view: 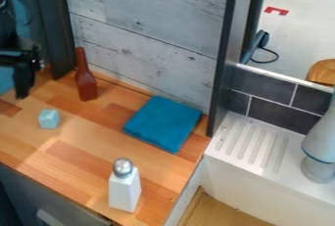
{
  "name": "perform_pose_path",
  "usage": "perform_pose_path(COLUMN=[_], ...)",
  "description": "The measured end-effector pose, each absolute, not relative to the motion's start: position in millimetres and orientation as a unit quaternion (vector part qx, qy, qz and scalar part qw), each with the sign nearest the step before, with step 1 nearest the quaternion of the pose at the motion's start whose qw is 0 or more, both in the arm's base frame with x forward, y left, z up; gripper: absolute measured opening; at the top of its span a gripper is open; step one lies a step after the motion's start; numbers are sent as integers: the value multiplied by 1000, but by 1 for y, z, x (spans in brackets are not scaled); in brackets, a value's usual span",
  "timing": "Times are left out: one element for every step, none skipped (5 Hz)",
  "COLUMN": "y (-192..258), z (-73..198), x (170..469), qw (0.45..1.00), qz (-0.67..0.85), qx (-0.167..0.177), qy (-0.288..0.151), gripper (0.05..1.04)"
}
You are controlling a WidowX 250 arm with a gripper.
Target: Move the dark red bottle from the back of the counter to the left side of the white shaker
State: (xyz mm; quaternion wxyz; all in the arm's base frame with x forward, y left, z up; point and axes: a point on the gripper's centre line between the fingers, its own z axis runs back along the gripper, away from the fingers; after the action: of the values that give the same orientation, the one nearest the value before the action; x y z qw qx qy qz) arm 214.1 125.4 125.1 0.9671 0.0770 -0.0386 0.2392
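Here, the pincer hangs near a blue cube and brown bottle.

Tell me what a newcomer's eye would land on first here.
Probably the blue cloth, folded flat on the wooden counter near the gray wall, its color strong against the wood. Next, perhaps, the dark red bottle upright by the wall, farther left, and the white shaker with its silvery top, standing near the counter's front edge.
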Motion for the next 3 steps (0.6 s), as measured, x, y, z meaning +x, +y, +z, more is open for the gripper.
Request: perform_pose_path(y=[139,152,161], z=[121,113,109], x=[248,285,322], qw=[959,953,944], qz=[267,288,309], qx=[72,59,41], qy=[-56,-74,-108], gripper=[1001,1001,1001])
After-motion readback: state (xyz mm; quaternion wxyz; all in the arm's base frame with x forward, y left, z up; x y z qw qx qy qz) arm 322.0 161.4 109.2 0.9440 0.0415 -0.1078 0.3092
